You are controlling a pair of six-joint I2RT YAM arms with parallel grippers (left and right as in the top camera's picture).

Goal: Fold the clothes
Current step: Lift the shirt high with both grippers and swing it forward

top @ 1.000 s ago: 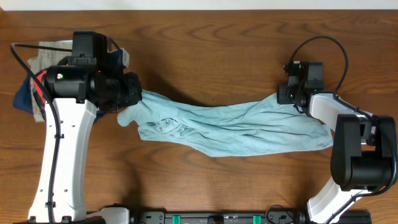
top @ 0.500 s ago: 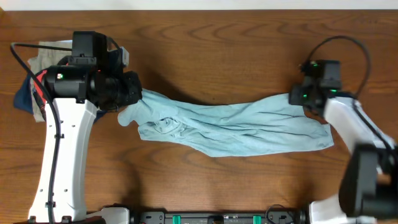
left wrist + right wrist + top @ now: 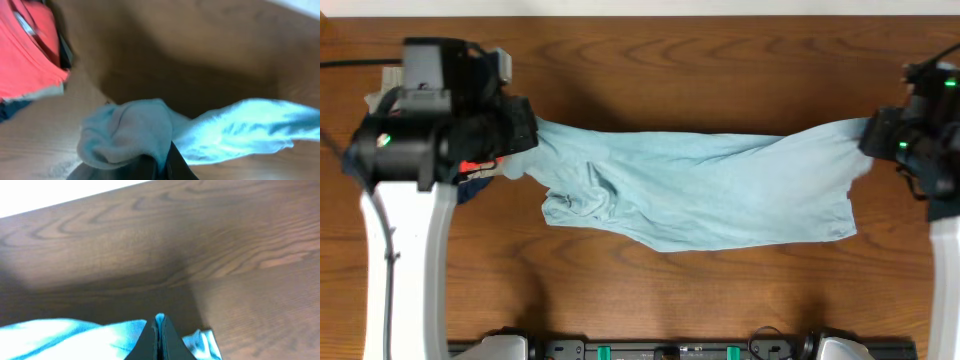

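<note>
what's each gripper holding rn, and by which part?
Both hold the light blue garment. The left gripper pinches its bunched left end, the right gripper its right edge.

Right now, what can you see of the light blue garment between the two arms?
The light blue garment looks like soft knit fabric, wrinkled, with a bunched patch near its left end. It stretches lengthwise across the wooden table, top edge pulled fairly taut, lower edge sagging in a curve. The left claw is shut on a wadded corner; the right claw pinches the opposite corner. Whether its middle rests on the table I cannot tell.
</note>
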